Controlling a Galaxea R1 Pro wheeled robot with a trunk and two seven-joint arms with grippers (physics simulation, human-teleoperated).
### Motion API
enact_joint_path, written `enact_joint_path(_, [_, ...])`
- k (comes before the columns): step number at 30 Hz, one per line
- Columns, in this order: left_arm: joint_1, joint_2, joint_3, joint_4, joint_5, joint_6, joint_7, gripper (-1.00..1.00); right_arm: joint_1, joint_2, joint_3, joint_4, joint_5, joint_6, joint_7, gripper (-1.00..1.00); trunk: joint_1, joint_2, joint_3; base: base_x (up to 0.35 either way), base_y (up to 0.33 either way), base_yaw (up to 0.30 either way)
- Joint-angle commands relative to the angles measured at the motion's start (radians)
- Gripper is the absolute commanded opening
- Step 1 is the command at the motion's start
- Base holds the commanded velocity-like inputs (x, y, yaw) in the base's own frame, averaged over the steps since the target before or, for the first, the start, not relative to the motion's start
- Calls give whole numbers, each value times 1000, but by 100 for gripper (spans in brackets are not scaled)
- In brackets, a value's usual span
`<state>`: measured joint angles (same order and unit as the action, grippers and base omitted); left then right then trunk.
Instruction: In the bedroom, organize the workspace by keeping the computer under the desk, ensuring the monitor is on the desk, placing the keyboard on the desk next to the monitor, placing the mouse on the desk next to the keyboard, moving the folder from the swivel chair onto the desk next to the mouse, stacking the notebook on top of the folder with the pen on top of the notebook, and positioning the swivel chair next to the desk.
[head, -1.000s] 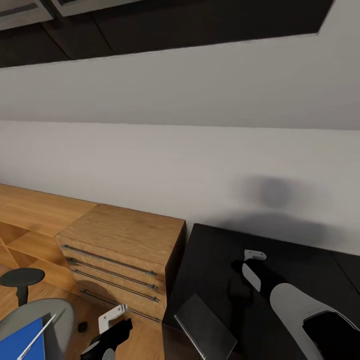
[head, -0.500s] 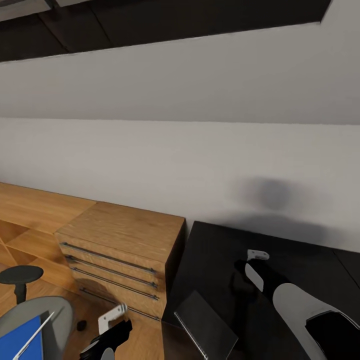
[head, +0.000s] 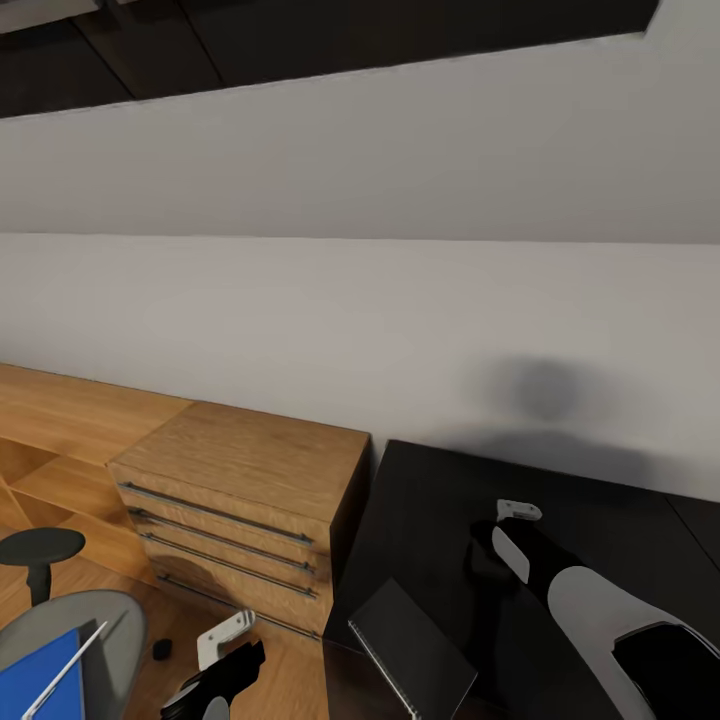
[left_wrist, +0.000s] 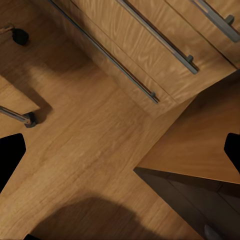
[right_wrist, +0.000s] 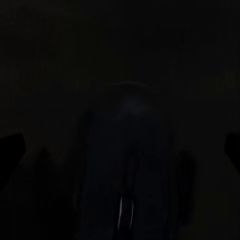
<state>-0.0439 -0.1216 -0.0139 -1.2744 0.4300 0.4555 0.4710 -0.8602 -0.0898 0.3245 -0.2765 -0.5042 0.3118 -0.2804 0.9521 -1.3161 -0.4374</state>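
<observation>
At the left gripper (head: 226, 636), jaws spread wide with nothing between them; hangs low over the wood floor (left_wrist: 85, 150), just left of the bench (head: 430, 520). At the right gripper (head: 516, 512), jaws seemingly apart too, going by the very dim right wrist view; hovers above the bench top, toward its back. Below it, a faint rounded dark form, too murky to name.

Since a second ago, hardly any change in either arm. Only a slight slide of the whole head view, so a small camera move, not a move of things: a little less of the folder (head: 40, 685) in frame than before. Probably a pause or a slow turn between steps; no task item in hand.

On the bench, near its front left corner, the notebook (head: 412, 652): dark cover, white page edge, not yet on the folder. Left of the bench, well apart from it, the swivel chair (head: 118, 640), with the blue folder lying on its seat and a thin white line across it, likely the pen (head: 66, 668). Folder move, stacking and chair placement all left to do.

Just off the bench's left end, the wooden drawer unit (head: 240, 470): all drawers closed, contents hidden.
</observation>
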Motion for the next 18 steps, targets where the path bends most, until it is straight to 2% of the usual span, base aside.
enact_joint_path(1, [-1,0,-1,-1,10,2,9,100,0,-1,8,-3,-8,6,-6,100,4,-8,-4,0,0,0])
enact_joint_path(11, [-1,0,-1,1,9,2,8,100,-1,0,8,-3,-9,7,-6,100,42,-78,-36,0,0,0])
enact_joint_path(16, [-1,-1,-1,2,10,2,9,100,0,0,8,-3,-9,7,-6,100,42,-78,-36,0,0,0])
enact_joint_path(17, [-1,-1,-1,2,10,2,9,100,0,0,8,-3,-9,7,-6,-100,42,-78,-36,0,0,0])
enact_joint_path(18, [-1,-1,-1,4,10,2,9,100,0,0,8,-3,-10,8,-6,-100,42,-78,-36,0,0,0])
